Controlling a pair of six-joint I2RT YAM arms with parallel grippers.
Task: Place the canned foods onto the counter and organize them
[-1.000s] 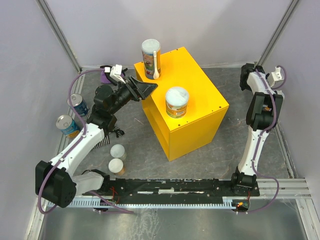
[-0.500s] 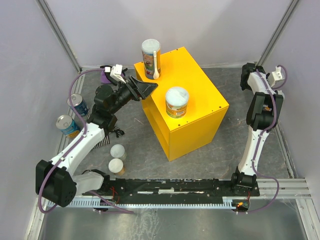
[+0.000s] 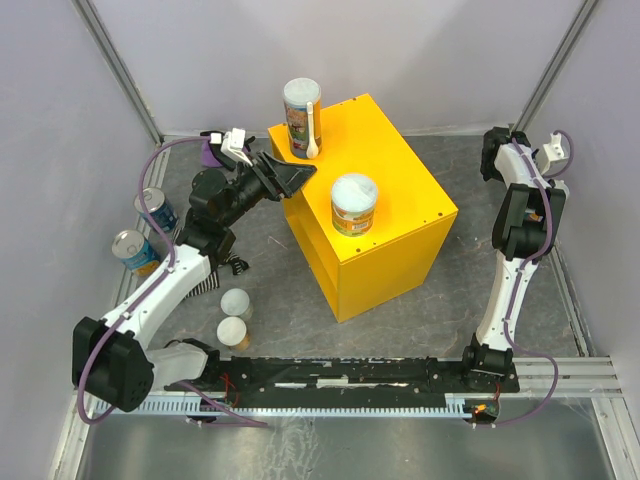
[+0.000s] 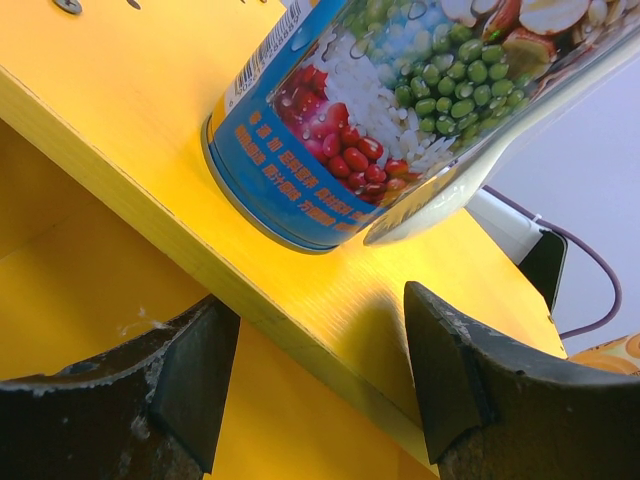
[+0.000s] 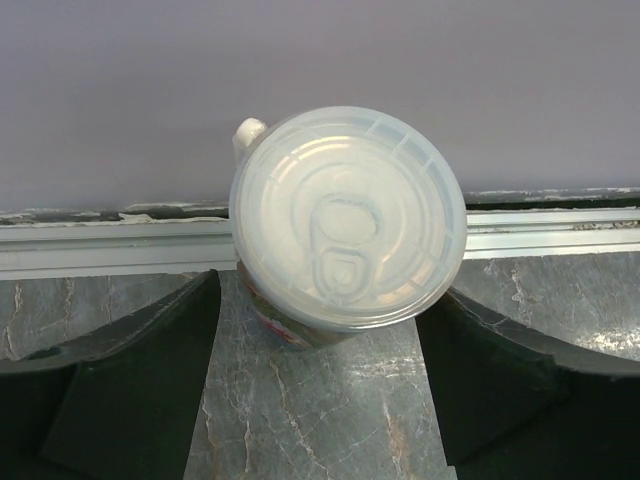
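Above: tall can (image 3: 301, 118) and short tub (image 3: 354, 205) stand on the yellow cabinet (image 3: 400, 165). Left wrist: left claw (image 4: 315, 305) wide, empty, facing that can. Right wrist: right claw (image 5: 328, 292) wide astride a white-lidded can (image 5: 348, 218) on the tabletop (image 5: 330, 430); next, probably, squeeze and lift.

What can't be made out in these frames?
Top view: lidded can hidden beneath right arm.
Right wrist: its label, mostly covered by its lid.
Left wrist: tall can's top, cut off by the frame edge.
Top view: purple cloth, mostly behind left arm.
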